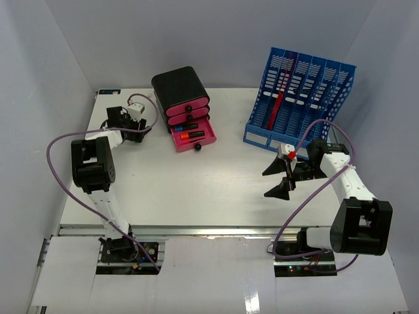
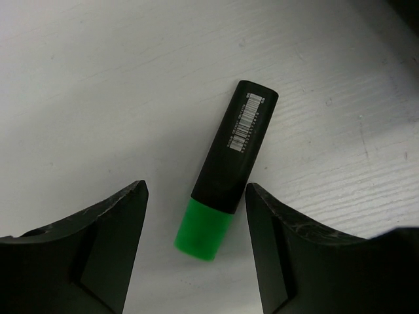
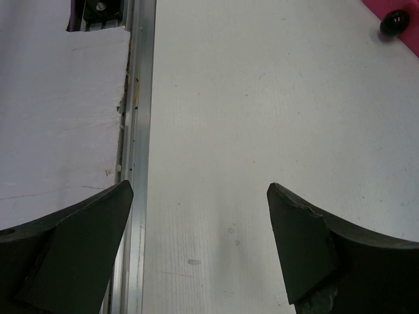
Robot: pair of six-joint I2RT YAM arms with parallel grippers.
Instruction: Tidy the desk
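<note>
The white desk [image 1: 216, 196] has a metal rail [image 3: 136, 131] along its front edge. A black highlighter with a green cap [image 2: 226, 180] lies flat on the desk in the left wrist view. My left gripper [image 2: 196, 193] is open, its fingers on either side of the green cap end and not touching it. In the top view the left gripper [image 1: 119, 118] is at the far left of the desk and hides the highlighter. My right gripper [image 1: 270, 184] is open and empty above the desk's right middle; it also shows in the right wrist view [image 3: 200, 193].
A black drawer unit with pink fronts [image 1: 182, 95] stands at the back, its bottom drawer [image 1: 193, 137] pulled open with markers inside. A blue slotted file rack [image 1: 301, 98] at the back right holds a red item [image 1: 275, 111]. Grey walls enclose the desk.
</note>
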